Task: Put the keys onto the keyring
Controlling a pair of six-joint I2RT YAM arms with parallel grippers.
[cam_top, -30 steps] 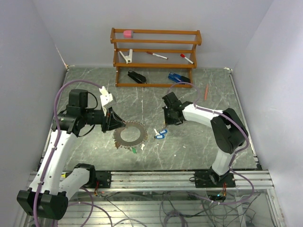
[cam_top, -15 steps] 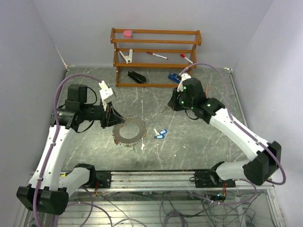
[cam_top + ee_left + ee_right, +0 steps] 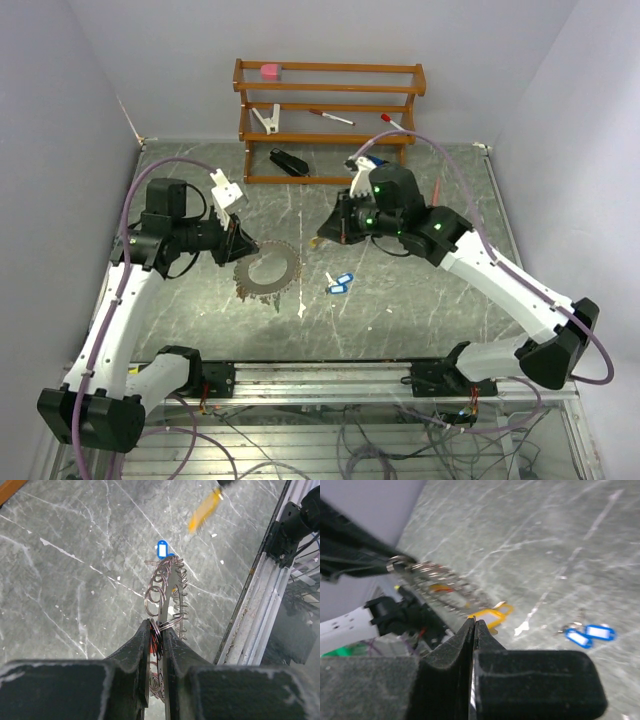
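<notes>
**Ana:** Grey marbled tabletop (image 3: 430,300), wooden rack (image 3: 330,68) along the back wall. Where has the keyring got to?

**Ben:** The keyring (image 3: 266,270) is left of centre, tipped up on edge. The left fingers (image 3: 137,650) are clenched on the near part of its rim. I can't tell whether the far rim rests on the tabletop.

**Ana:** And the other arm?

**Ben:** The right fingers (image 3: 455,650) are pressed fully together, with a yellow-tagged key (image 3: 490,616) pinched at their tips. It hangs in the air near the keyring's right side, apart from it.

**Ana:** So which step is this?

**Ben:** I'd call it the approach. One key is picked up and being brought to the ring, but it isn't threaded yet. Two blue-tagged keys (image 3: 340,285) lie loose on the tabletop to the right of the ring, but the task looks to be well along.

**Ana:** What does the next move call for?

**Ben:** Fine alignment, I'd say. The rim carries small wire loops (image 3: 155,592), and the key's own eye has to meet one of them. The left arm should hold the ring steady at this tilt while the right arm closes the gap slowly. The tag dangles — a swing could carry the key past the loop.
</notes>
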